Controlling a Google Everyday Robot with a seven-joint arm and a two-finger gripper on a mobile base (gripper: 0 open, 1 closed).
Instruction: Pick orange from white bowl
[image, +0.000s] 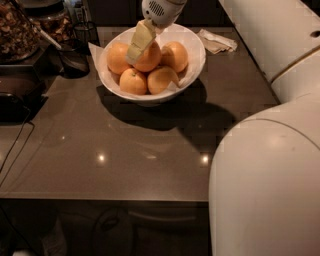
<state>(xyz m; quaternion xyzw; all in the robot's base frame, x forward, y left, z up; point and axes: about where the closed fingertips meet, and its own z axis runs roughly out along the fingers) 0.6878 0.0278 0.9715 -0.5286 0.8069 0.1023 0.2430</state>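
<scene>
My gripper (136, 50) sits at upper centre of the frame, held just above the bowl (196, 50) and overlapping the orange (152, 59) at its middle. I cannot tell its state.

Counting five oranges (133, 81), heaping under and around one gripper (137, 47), itself hanging right over the middle, deepest-coloured orange (152, 60). Counting one white bowl (197, 55) sitting beneath the gripper. Counting one crumpled paper napkin (216, 41) lying off to the gripper's right, well apart.
</scene>
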